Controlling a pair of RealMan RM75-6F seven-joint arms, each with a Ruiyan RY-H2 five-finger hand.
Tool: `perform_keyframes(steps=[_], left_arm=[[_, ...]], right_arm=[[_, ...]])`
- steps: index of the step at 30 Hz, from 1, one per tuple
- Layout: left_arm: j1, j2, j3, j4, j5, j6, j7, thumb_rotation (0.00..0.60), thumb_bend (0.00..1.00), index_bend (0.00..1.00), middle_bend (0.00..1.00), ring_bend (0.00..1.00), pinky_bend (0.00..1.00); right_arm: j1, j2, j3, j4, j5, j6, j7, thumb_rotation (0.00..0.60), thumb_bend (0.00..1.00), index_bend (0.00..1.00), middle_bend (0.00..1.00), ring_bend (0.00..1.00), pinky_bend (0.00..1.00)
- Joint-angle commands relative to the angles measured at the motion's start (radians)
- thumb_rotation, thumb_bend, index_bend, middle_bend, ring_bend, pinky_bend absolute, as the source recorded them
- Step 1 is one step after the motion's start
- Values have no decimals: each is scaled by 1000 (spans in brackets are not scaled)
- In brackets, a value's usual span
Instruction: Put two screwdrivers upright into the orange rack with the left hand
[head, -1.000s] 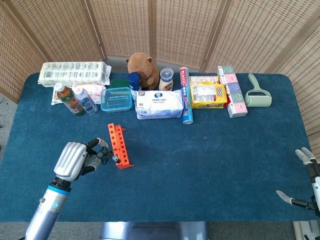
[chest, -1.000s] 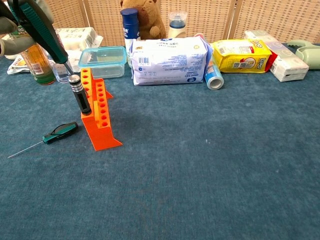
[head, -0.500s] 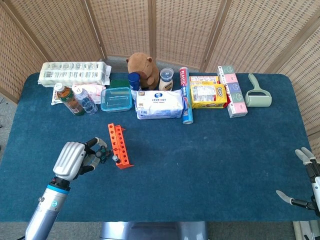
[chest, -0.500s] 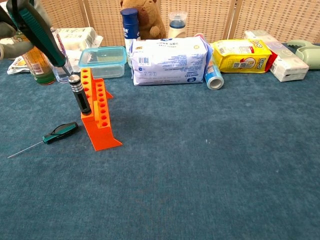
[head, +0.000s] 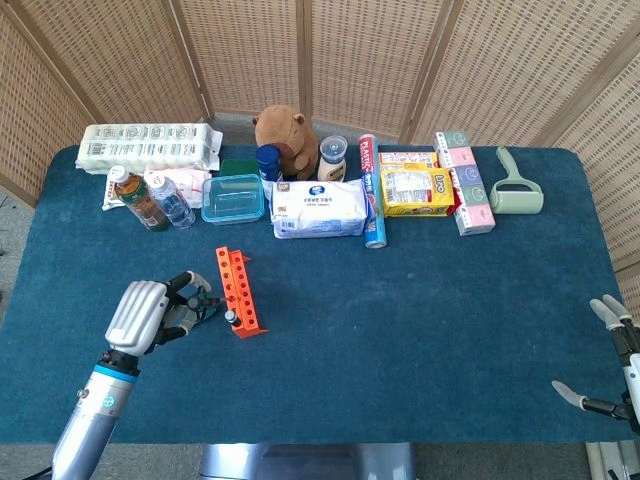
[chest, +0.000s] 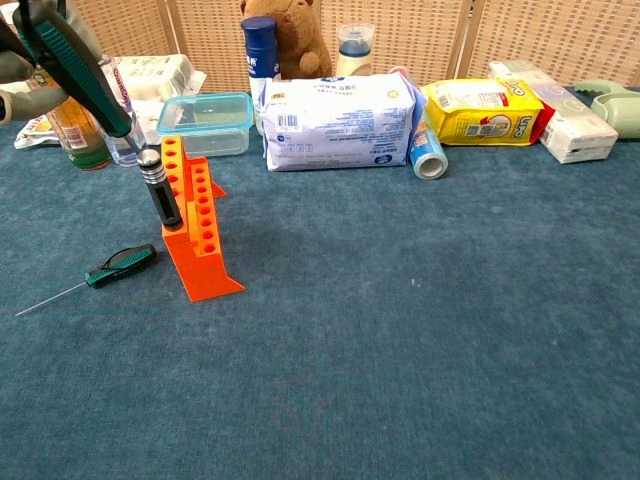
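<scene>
The orange rack (head: 238, 290) (chest: 198, 230) stands left of centre on the blue table. One black-handled screwdriver (chest: 160, 190) stands upright in its near end. My left hand (head: 150, 313) (chest: 22, 62) hovers just left of the rack and holds a green-and-black screwdriver (chest: 82, 72) tilted, its tip close above the standing one. Another green-handled screwdriver (chest: 112, 266) lies flat on the cloth left of the rack. My right hand (head: 612, 360) rests open at the table's right edge, far from the rack.
Along the back stand bottles (head: 140, 198), a clear lidded box (head: 233, 198), a wipes pack (head: 320, 210), a plush toy (head: 285, 130), a yellow snack bag (head: 415, 190), boxes (head: 465, 182) and a lint roller (head: 515, 190). Wicker screens close off the rear.
My left hand has drifted slightly left with the tilted screwdriver; the rack, the standing screwdriver and the lying one have not moved.
</scene>
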Motion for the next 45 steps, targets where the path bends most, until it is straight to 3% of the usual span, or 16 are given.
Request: perform_keyframes(steps=[1,13,33,45], left_arm=[[-11,-7,-21,31,-39,-15,-22,600,440,490,995,994,1000],[-72,-41,-77,119,-186,-89,-38,600,440,490,995,994,1000],[-127,-72,-58,117,-274,-101,82,600,435,487,995,994,1000],[-141,-59,-48,104,-294,-101,112,600,385,371,995,994,1000]], right_arm=[[0,0,0,-1,0,-1,-1,539,0,25,0,63,0],[3,-1,2,-1,10,-7,-4,539,0,25,0,63,0],[1,6,2,1,8,-4,11,540,0,25,0,63,0],[1,6,2,1,8,-4,12,543,0,25,0,64,0]])
